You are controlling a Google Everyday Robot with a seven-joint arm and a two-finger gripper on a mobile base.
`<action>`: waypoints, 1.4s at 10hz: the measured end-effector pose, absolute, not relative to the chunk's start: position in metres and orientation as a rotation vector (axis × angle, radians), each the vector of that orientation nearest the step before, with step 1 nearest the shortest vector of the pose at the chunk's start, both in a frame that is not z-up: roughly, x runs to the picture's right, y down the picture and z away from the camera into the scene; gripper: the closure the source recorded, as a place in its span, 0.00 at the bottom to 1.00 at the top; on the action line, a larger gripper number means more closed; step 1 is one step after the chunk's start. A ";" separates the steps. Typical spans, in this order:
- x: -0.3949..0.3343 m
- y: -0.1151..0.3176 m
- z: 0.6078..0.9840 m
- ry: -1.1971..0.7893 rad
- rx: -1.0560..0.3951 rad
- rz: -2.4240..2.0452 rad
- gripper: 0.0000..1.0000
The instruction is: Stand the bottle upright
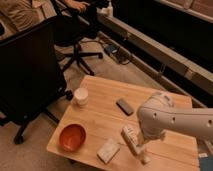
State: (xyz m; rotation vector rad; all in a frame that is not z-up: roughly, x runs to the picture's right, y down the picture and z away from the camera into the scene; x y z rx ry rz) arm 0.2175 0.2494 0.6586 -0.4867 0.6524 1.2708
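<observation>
The bottle (130,137) is small, white and elongated, with a pale label. It lies on its side on the wooden table (105,115), near the front right, between the flat white box and my arm. My gripper (143,153) hangs below the big white arm link (165,120) and is above the bottle's near end, well clear of the table top. The arm hides part of the bottle's right side.
A dark remote (124,106) lies just behind the bottle. A flat white box (108,150) lies to its left at the front edge. A red bowl (73,137) sits front left and a white cup (80,96) far left. Black office chairs (30,70) stand left of the table.
</observation>
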 end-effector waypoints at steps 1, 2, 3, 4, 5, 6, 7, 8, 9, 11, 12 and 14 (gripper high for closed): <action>0.216 0.265 0.658 0.666 -0.514 1.287 0.35; 0.213 0.276 0.659 0.677 -0.534 1.287 0.35; 0.207 0.286 0.660 0.684 -0.560 1.284 0.35; 0.204 0.297 0.660 0.704 -0.585 1.271 0.35; 0.203 0.307 0.660 0.740 -0.611 1.243 0.35; 0.203 0.310 0.659 0.782 -0.619 1.211 0.35; 0.205 0.310 0.659 0.829 -0.615 1.181 0.35; 0.208 0.308 0.659 0.866 -0.606 1.163 0.35; 0.209 0.306 0.661 0.897 -0.596 1.151 0.35; 0.208 0.308 0.668 0.928 -0.588 1.151 0.35; 0.208 0.311 0.670 0.938 -0.591 1.155 0.35; 0.208 0.319 0.673 0.955 -0.607 1.154 0.35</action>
